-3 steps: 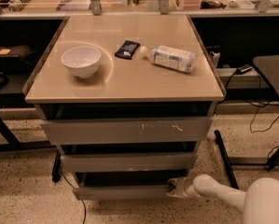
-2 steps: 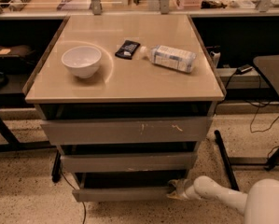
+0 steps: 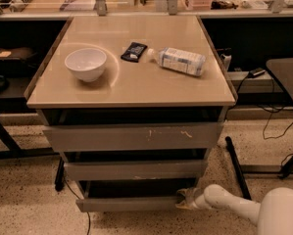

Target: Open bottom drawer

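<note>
The bottom drawer (image 3: 129,203) is the lowest and narrowest of three grey fronts under the tan cabinet top (image 3: 131,89). It stands pulled out a little, with a dark gap above its front. My gripper (image 3: 186,199) is at the drawer front's right end, on the white arm (image 3: 234,207) that reaches in from the lower right. The middle drawer (image 3: 134,170) and the scratched top drawer (image 3: 134,137) sit above it.
On the cabinet top lie a white bowl (image 3: 85,64), a dark packet (image 3: 134,52) and a plastic bottle (image 3: 179,61) on its side. A black table leg (image 3: 238,168) stands to the right, cables trail on the speckled floor, and dark shelving flanks both sides.
The gripper has stayed at the drawer's right end and shifted slightly. The bottom drawer front sits a little further out.
</note>
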You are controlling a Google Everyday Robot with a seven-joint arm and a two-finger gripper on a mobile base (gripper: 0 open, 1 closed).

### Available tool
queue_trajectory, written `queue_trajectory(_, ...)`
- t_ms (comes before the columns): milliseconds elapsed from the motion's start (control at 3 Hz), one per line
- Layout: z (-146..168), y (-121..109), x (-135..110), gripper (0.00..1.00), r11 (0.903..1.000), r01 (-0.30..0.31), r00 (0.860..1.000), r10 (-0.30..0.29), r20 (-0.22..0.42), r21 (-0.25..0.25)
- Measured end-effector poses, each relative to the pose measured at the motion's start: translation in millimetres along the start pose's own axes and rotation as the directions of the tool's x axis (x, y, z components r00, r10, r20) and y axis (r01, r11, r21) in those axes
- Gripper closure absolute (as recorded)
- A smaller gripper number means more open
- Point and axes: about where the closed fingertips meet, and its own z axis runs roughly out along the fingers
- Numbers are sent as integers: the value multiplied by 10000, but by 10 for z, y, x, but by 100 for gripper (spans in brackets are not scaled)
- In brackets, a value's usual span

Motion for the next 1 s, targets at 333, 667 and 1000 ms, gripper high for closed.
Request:
queue_trajectory(333,-60,143,56,36,9998,-124,9992,131,383,-181)
queue_trajectory(667,-69,140,24,36,9998,-125,9992,131,384,-181)
queue_trajectory(1000,-134,377,172,59,9984,-438,9976,455,518,-345)
